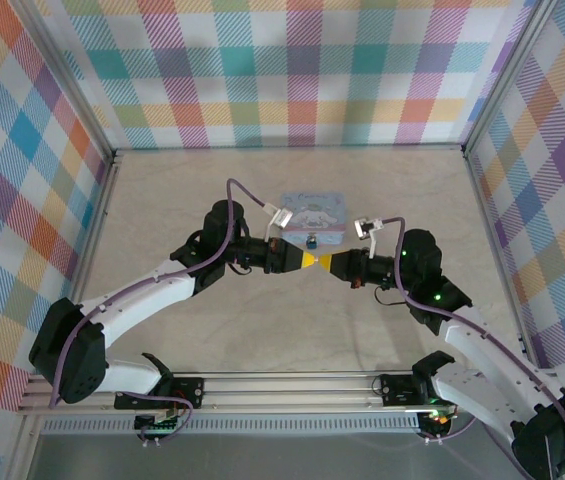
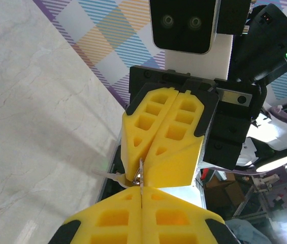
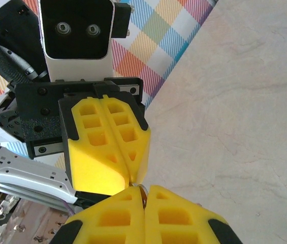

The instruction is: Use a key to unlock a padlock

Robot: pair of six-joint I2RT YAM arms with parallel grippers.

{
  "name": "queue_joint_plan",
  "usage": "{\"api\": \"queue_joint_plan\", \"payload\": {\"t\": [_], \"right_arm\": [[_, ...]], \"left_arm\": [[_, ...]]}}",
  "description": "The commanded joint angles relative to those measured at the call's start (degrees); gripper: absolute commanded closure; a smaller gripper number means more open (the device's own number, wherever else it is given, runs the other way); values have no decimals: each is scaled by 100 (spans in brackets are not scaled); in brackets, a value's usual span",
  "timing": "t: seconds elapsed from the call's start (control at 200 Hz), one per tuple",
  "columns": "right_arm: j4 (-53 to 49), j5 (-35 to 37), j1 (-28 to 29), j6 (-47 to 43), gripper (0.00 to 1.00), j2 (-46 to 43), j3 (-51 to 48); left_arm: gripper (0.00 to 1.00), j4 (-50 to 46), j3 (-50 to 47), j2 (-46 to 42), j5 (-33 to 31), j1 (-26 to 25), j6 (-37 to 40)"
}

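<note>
Walls: plaid panels in pastel and bright colours close off the back and both sides.
Table (image 1: 212,190): pale beige, marble-like with faint veins, bare around the arms.
Key (image 2: 140,179): a thin silvery sliver held in the air between the two sets of yellow fingertips, above the middle of the table. Only its edge and a small rounded, shiny part show, and its shape is too small to make out further.
Left gripper (image 1: 308,261): reaches in from the left with its fingers pressed together. In the left wrist view the key's thin edge comes out of the seam between them.
Right gripper (image 1: 329,263): points straight at the left one, tip to tip. Its fingers are pressed together too, and the key's other end sits at their seam, so both appear to pinch it.
Padlock (image 1: 313,241): a tiny dark-blue body at the tin's front just beyond the meeting fingertips, apart from them. Its shackle is too small to judge.
Tin (image 1: 311,213): a pale blue rectangle with a white cartoon figure, lying flat just behind the padlock.
</note>
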Motion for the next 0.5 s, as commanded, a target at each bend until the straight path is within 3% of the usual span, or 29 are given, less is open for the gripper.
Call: {"api": "queue_joint_plan", "payload": {"t": [0.0, 0.045, 0.16, 0.295, 0.5], "right_arm": [[27, -94, -28, -187, 100, -7, 197], [3, 24, -28, -217, 100, 9, 205], [-320, 718, -71, -574, 100, 164, 437], [-505, 1736, -180, -1206, 100, 761, 925], [-189, 2831, -355, -2071, 100, 2465, 1953]], "left_arm": [[92, -305, 212, -142, -65, 68, 243], [77, -449, 243, -136, -234, 81, 285], [59, -546, 78, -209, -958, 154, 255], [51, -572, -141, -118, -1510, 143, 202], [47, -62, -646, 509, -2041, -23, 32]]}}
